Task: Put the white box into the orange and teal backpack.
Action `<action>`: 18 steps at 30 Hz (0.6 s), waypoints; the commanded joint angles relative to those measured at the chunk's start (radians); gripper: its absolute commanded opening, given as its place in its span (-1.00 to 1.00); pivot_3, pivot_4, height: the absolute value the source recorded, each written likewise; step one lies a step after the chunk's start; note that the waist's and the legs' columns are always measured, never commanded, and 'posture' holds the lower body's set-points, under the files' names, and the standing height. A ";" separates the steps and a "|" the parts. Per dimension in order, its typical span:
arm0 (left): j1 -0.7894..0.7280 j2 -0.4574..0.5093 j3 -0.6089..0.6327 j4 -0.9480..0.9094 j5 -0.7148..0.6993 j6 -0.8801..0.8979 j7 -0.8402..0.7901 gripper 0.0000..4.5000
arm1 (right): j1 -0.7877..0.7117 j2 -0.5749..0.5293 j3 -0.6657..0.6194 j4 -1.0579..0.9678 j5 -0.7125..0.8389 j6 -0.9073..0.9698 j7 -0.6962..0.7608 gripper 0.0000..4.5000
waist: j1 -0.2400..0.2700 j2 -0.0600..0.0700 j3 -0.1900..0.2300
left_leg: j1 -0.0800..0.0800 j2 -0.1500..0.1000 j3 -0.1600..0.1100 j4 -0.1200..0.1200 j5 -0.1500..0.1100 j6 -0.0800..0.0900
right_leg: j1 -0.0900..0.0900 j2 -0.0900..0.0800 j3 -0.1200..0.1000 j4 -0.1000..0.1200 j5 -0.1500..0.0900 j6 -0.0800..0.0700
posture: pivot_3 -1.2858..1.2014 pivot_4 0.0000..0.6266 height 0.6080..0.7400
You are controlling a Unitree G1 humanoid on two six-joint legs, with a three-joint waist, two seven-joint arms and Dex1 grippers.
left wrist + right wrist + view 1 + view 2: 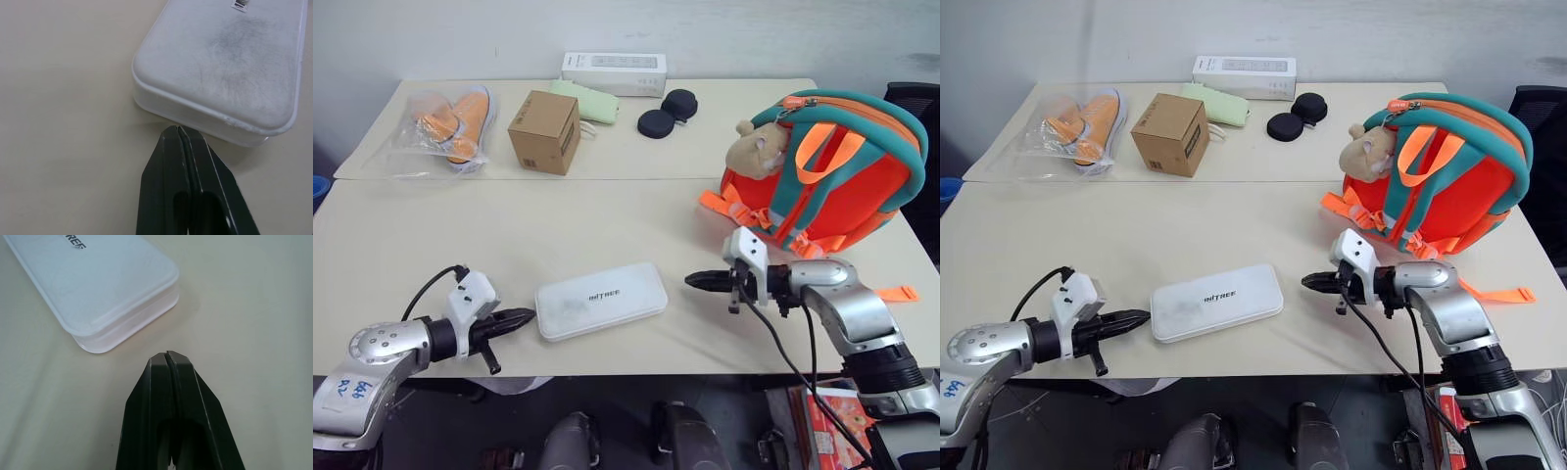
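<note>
Both end effectors pinched closed, holding nothing: left end effector (pixel 524 317) touching white box (pixel 600 299) at 9 o'clock, right end effector (pixel 697 280) near at 3. Orange and teal backpack (pixel 842 186) at 2 o'clock. Risk: squeezed box slipping out, sliding off bench (pixel 607 225).

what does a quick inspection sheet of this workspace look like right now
surface: two beige tables pushed together.
job's things: white box lies flat near the front edge; orange and teal backpack stands at the right, not yet holding it.
clutter: brown cardboard cube, bagged orange shoes, long white carton, green pouch, two black discs.
grippers: left gripper and right gripper shut, empty, one off each end of the box.
cables: black cable along the right arm.
surroundings: pale wall behind.
</note>
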 commanded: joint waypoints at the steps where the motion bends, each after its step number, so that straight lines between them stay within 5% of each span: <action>1: -0.040 -0.009 -0.016 0.029 0.020 -0.031 -0.001 -1.00 | 0.005 0.011 0.016 -0.045 -0.002 -0.015 0.009 -1.00 | 0.000 0.000 0.000 | 0.000 0.000 0.000 0.000 0.000 0.000 | 0.000 0.000 0.000 0.000 0.000 0.000 | 0.03 -0.52 1.00; 11: -0.159 -0.082 -0.086 0.126 0.052 -0.045 0.013 -1.00 | 0.028 0.031 0.024 -0.081 0.005 0.005 0.001 -1.00 | 0.000 0.000 0.000 | 0.000 0.000 0.000 0.002 0.001 0.001 | 0.000 0.000 -0.001 0.002 0.000 0.001 | 0.03 -0.52 1.00; 18: -0.153 -0.072 -0.027 0.163 0.002 0.035 0.003 -0.92 | 0.050 -0.005 0.003 -0.064 -0.016 -0.019 -0.004 -1.00 | 0.000 0.000 0.000 | 0.000 0.000 0.000 0.002 0.001 0.001 | 0.000 0.000 -0.001 0.003 0.000 0.001 | 0.03 -0.52 1.00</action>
